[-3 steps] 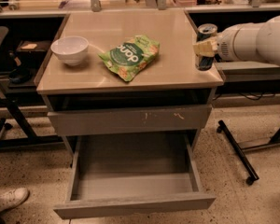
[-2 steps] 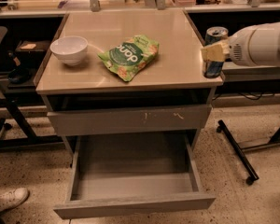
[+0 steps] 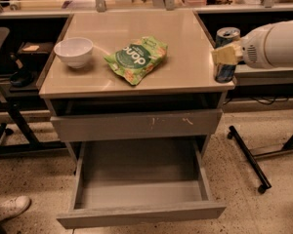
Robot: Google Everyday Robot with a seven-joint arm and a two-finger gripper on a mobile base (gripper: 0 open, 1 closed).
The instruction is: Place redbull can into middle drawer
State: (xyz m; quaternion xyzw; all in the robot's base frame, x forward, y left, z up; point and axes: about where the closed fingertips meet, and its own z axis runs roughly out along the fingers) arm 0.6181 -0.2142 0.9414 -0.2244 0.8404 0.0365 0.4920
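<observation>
The redbull can (image 3: 225,72), blue and silver with a silver top, is held upright in the air over the right front corner of the tan cabinet top (image 3: 136,30), its base over the edge. My gripper (image 3: 224,54) comes in from the right on a white arm (image 3: 276,44), and its pale fingers (image 3: 228,53) are shut around the can's middle. The middle drawer (image 3: 141,212) is pulled wide open below and to the left of the can. Its grey floor is bare.
A white bowl (image 3: 74,50) and a green snack bag (image 3: 136,58) lie on the cabinet top. A shut drawer front with pale scratches (image 3: 136,125) sits above the open drawer. A wheeled stand leg (image 3: 248,160) is on the floor at right, and a chair base (image 3: 5,130) and a shoe (image 3: 10,206) at left.
My gripper has carried the can to the right, from the top's right side to its right front corner. Bowl, bag and drawers have not moved.
</observation>
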